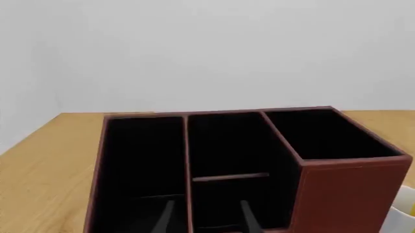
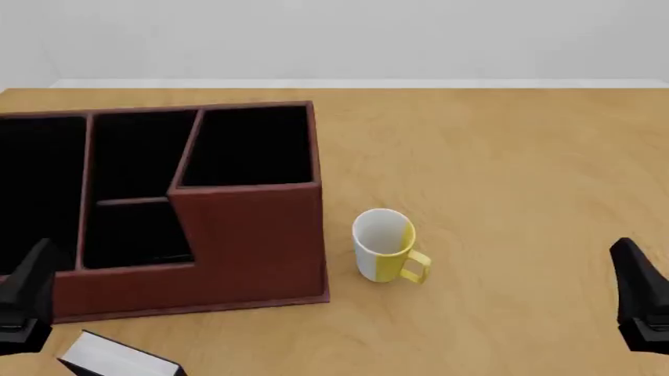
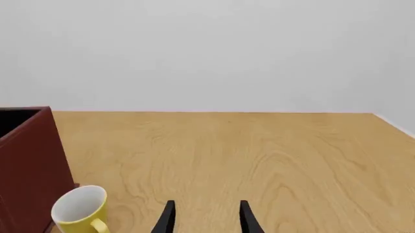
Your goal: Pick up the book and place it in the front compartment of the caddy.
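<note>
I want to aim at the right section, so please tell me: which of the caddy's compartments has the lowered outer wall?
The front compartment of the caddy, the small square middle one nearest the arms. Its outer wall is stepped down, while the right end section beside it is tall-walled.

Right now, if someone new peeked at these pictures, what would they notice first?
Probably the big reddish-brown caddy on the left side of the table, with its black sections open at the top. Next comes the white and yellow mug standing just to the right of it, not touching. The little black book is easy to miss: it lies at the near edge, in front of the caddy, by the left gripper.
</note>
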Controlling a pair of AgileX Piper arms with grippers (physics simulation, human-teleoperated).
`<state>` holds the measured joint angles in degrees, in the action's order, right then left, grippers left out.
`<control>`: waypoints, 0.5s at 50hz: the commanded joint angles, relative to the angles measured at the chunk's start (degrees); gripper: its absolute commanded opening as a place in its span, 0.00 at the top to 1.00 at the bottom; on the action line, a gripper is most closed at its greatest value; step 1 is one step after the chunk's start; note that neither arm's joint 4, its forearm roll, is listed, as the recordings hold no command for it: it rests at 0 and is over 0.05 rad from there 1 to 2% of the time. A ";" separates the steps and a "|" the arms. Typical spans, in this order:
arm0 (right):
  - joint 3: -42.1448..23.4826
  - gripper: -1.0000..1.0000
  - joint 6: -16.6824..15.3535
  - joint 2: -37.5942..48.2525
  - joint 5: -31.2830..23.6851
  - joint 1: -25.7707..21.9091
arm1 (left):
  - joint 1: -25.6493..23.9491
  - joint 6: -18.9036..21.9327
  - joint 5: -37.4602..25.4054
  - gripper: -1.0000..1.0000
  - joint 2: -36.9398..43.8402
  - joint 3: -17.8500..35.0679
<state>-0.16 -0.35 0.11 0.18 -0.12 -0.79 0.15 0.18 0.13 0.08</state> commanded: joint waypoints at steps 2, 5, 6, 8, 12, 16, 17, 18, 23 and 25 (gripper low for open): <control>-0.43 0.00 0.70 -0.01 -0.19 0.12 | 0.20 0.65 -0.34 0.00 0.07 0.53; -0.38 0.00 0.80 0.08 -0.32 0.09 | 0.05 0.84 -0.64 0.00 0.00 0.73; -0.30 0.00 0.77 0.16 -0.29 0.12 | -0.05 0.71 -0.77 0.00 -0.01 0.80; -0.25 0.00 0.93 0.28 -0.23 0.12 | -0.08 0.53 -0.63 0.00 -0.10 1.15; -0.03 0.00 1.14 0.70 0.14 0.36 | -0.13 -2.18 -1.98 0.00 -0.10 3.30; 0.01 0.00 1.31 0.85 0.17 0.36 | -3.73 -1.79 -4.22 0.00 -0.13 7.78; 0.02 0.00 1.46 1.20 0.37 0.24 | -3.96 -2.13 -5.83 0.00 -0.13 10.16; 0.02 0.00 1.45 1.51 0.60 0.31 | -5.53 -1.51 -6.71 0.00 -0.13 11.68; 0.06 0.00 1.91 2.34 1.07 0.33 | -10.45 4.62 -14.10 0.00 -0.13 20.40; -0.01 0.00 2.01 2.41 1.09 0.37 | -13.08 6.30 -17.08 0.00 -0.10 23.26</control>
<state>-0.20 1.07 1.51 0.72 0.16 -6.46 1.55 -7.56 0.05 11.70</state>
